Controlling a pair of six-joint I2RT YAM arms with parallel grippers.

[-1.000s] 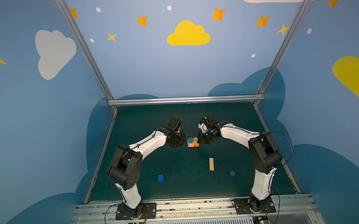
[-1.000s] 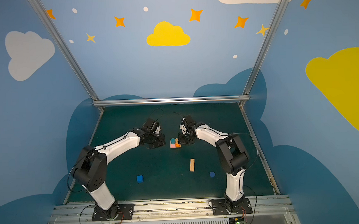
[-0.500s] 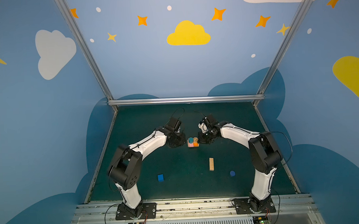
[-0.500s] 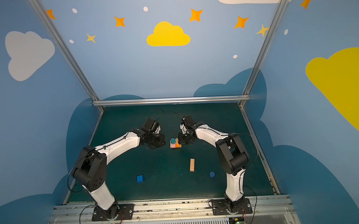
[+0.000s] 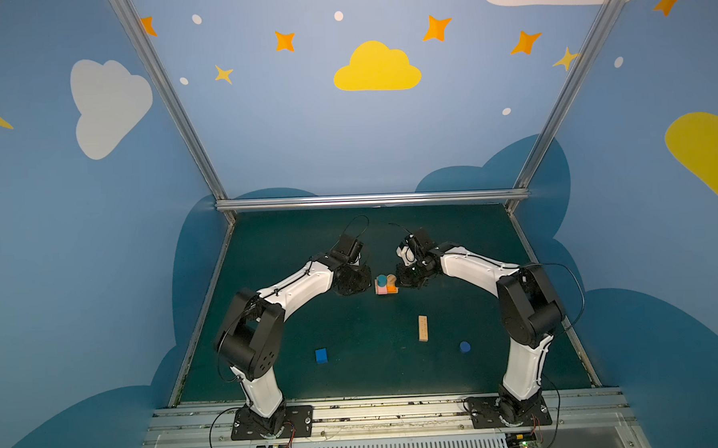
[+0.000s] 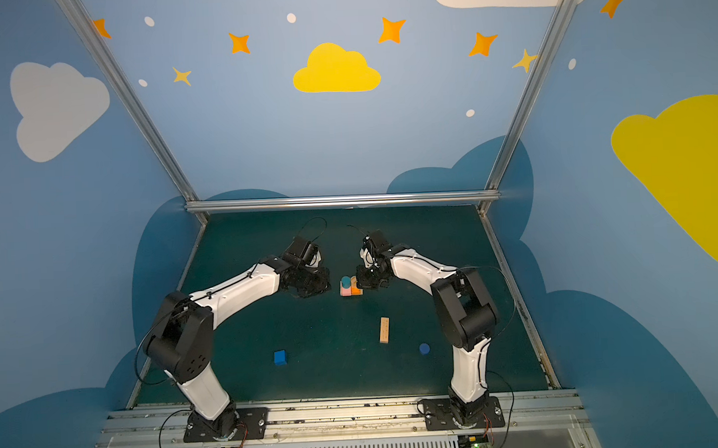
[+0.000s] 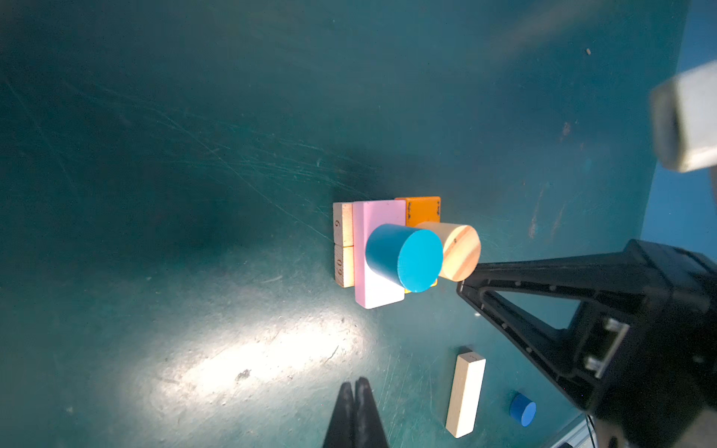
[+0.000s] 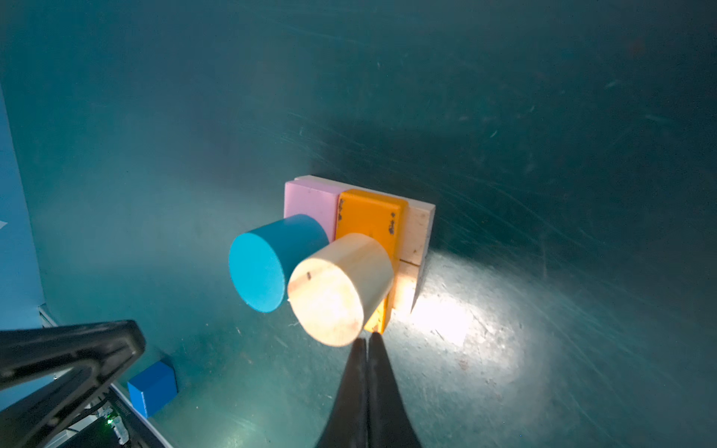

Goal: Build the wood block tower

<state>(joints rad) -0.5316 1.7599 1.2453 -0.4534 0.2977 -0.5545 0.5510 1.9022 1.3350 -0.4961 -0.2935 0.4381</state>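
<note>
Though 6 of 9 blocks are stacked, the wood block tower [image 5: 386,285] is not finished. Built so far, mid-bench [image 5: 356,379]: 2 base tan bars [image 7: 343,245] side by side, pink bar [image 7: 378,217] and orange bar [image 7: 423,211] laid across them, teal cylinder [image 7: 403,258] upright on the pink, tan cylinder [image 7: 459,252] upright on the orange, the 2 cylinders touching or nearly so. Loose on the near bench, left to right: blue cube [image 5: 321,355], loose tan bar [image 5: 423,328], dark-blue cylinder [image 5: 464,347], all well apart from the stack. Judged: 3 placements remain. Left jaws pressed together, empty, just left of the tower, not touching it. Tower sits between both sets of jaws. Right jaws also pressed together, empty, tips right at the tan cylinder and the orange bar's end; contact cannot be told. Neither is near a loose block.
</note>
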